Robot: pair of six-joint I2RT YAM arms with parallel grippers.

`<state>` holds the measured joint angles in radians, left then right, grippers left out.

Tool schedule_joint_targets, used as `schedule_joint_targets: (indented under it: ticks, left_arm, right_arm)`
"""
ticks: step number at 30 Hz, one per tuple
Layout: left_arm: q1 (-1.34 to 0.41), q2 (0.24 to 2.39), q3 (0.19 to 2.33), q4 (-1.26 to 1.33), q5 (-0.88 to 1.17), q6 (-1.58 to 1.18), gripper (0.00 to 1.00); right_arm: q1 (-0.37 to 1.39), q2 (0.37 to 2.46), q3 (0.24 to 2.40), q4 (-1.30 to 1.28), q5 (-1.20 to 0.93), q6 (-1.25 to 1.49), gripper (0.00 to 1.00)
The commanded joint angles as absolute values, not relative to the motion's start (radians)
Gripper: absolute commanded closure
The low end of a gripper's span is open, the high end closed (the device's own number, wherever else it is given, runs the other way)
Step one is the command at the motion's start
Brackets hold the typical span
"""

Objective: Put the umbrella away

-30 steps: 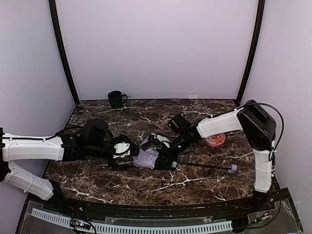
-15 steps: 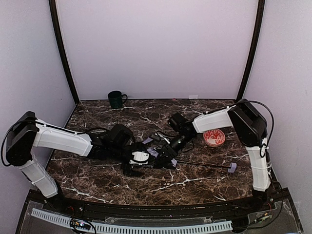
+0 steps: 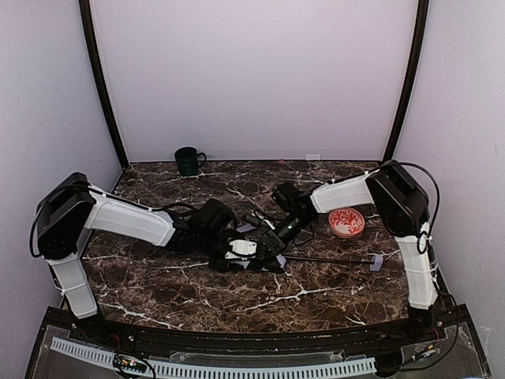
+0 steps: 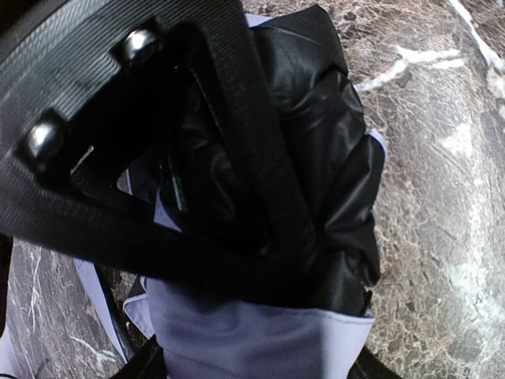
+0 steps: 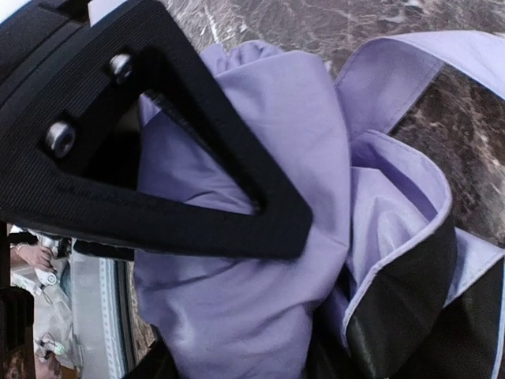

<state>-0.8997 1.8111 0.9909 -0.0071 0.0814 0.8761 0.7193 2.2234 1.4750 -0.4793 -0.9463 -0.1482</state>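
The umbrella (image 3: 254, 237) lies folded at the table's middle, its fabric bunched between my two grippers. Its thin black shaft (image 3: 327, 260) runs right to the small lavender handle (image 3: 376, 261). My left gripper (image 3: 235, 253) comes in from the left and is closing on the fabric. In the left wrist view black lining (image 4: 331, 181) and lavender cloth (image 4: 252, 339) fill the jaws. My right gripper (image 3: 270, 245) comes in from the right and is opening around the same bundle. Lavender fabric (image 5: 260, 316) lies between its fingers (image 5: 268, 213).
A red-patterned bowl (image 3: 347, 223) sits right of the umbrella, just under the right forearm. A dark green mug (image 3: 188, 160) stands at the back left near the wall. The table (image 3: 173, 284) is dark marble with white walls on three sides.
My left arm has swung right and forward, carrying its gripper toward the right gripper. The fabric is squeezed tighter and less lavender shows. The handle has shifted slightly back.
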Motion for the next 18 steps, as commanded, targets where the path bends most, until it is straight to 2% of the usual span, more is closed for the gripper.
schedule_joint_targets:
  ticks: [1,4,7,13,18]
  left_arm:
    - [-0.899,1.872,1.002,-0.263,0.115,0.822,0.42]
    - [-0.899,1.912,1.052,-0.352,0.108,0.783,0.43]
    - [-0.899,1.924,1.082,-0.415,0.15,0.759,0.48]
    - [-0.899,1.962,1.11,-0.472,0.219,0.728,0.63]
    - [-0.899,1.989,1.141,-0.54,0.286,0.701,0.69]
  right_arm:
    - [0.674,2.22,1.448,-0.444,-0.821,-0.049,0.5]
    - [0.641,2.173,1.448,-0.445,-0.79,-0.03,0.4]
    - [0.591,2.096,1.411,-0.42,-0.774,-0.007,0.36]
    - [0.56,1.942,1.312,-0.356,-0.76,0.007,0.33]
    - [0.557,1.82,1.257,-0.292,-0.639,0.031,0.33]
